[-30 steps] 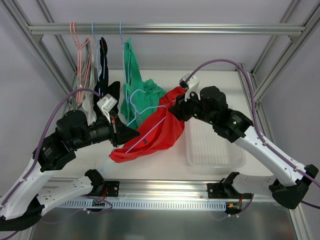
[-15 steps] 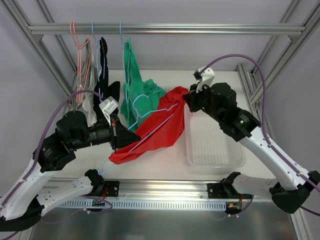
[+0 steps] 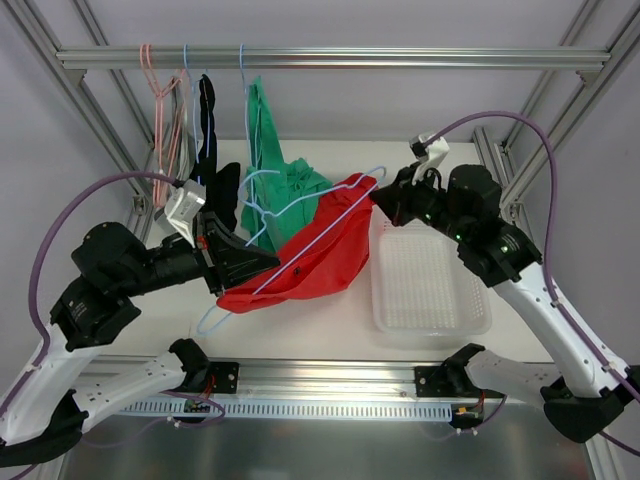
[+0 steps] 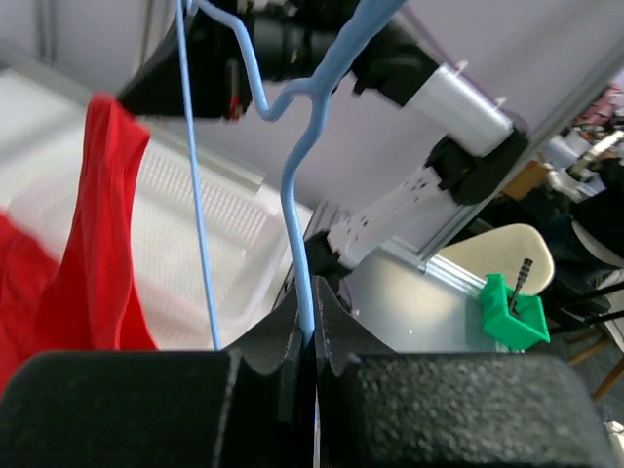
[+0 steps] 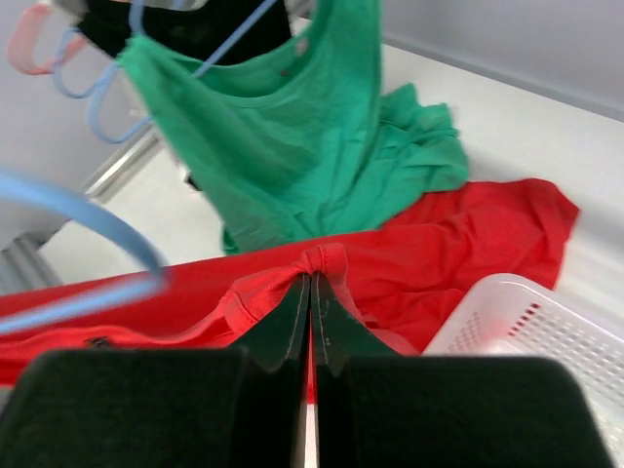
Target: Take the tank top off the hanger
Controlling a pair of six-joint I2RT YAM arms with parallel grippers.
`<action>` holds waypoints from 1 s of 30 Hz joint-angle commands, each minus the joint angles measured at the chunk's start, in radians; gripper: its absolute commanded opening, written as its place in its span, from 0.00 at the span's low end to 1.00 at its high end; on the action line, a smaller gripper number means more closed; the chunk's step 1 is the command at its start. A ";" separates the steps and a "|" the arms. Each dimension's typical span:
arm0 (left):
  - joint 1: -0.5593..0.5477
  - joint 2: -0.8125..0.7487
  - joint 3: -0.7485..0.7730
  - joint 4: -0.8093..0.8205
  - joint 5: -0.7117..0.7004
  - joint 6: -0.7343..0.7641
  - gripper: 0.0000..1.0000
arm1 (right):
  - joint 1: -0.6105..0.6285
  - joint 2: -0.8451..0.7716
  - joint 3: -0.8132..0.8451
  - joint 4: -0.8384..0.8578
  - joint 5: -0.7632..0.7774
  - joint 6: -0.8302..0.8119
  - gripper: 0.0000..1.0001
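Note:
The red tank top (image 3: 310, 260) hangs stretched between my two arms above the table. A light blue hanger (image 3: 300, 205) runs across it, its right end up near the right arm. My left gripper (image 3: 262, 262) is shut on the hanger's wire (image 4: 297, 234) at the garment's lower left. My right gripper (image 3: 378, 200) is shut on the top's bunched red strap (image 5: 327, 261) at its upper right corner. In the left wrist view the red cloth (image 4: 93, 244) hangs left of the wire.
A white mesh basket (image 3: 428, 290) lies on the table at the right. A green top (image 3: 285, 190) on a blue hanger, a dark garment (image 3: 207, 130) and pink hangers (image 3: 160, 100) hang from the rail (image 3: 330, 58) at the back left.
My right gripper has pulled the red strap right and back, away from the hanger. My left arm has risen and the hanger's right end now stands free above the cloth.

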State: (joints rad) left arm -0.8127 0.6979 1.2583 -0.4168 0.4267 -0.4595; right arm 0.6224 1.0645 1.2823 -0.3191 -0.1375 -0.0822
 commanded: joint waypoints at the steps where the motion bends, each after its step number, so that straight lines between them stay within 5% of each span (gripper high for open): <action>1: -0.009 0.000 -0.043 0.420 0.142 0.013 0.00 | -0.009 -0.106 0.008 0.097 -0.161 0.070 0.00; 2: -0.009 -0.008 -0.103 0.632 0.158 0.006 0.00 | -0.009 -0.136 0.006 0.106 -0.203 0.078 0.00; 5: -0.009 0.009 -0.164 0.938 0.161 -0.002 0.00 | -0.007 -0.198 -0.041 0.170 -0.307 0.156 0.00; 11: -0.009 0.125 -0.194 1.320 0.077 0.042 0.00 | 0.106 -0.241 -0.250 0.457 -0.461 0.390 0.00; 15: -0.009 0.221 -0.185 1.495 0.055 0.097 0.00 | 0.293 -0.227 -0.354 0.454 -0.360 0.354 0.00; 23: -0.009 0.307 -0.311 1.792 0.023 0.183 0.00 | 0.353 -0.195 -0.448 0.342 -0.079 0.283 0.00; 27: -0.009 0.275 -0.352 1.711 -0.019 0.170 0.00 | 0.361 -0.144 -0.455 0.324 -0.022 0.285 0.00; 30: -0.009 0.174 -0.349 1.309 -0.109 0.159 0.00 | 0.382 -0.100 -0.462 0.287 0.001 0.277 0.11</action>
State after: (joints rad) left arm -0.8127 0.9707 0.9001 1.0622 0.4080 -0.3206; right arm 0.9813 0.9295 0.8223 -0.0288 -0.2108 0.2195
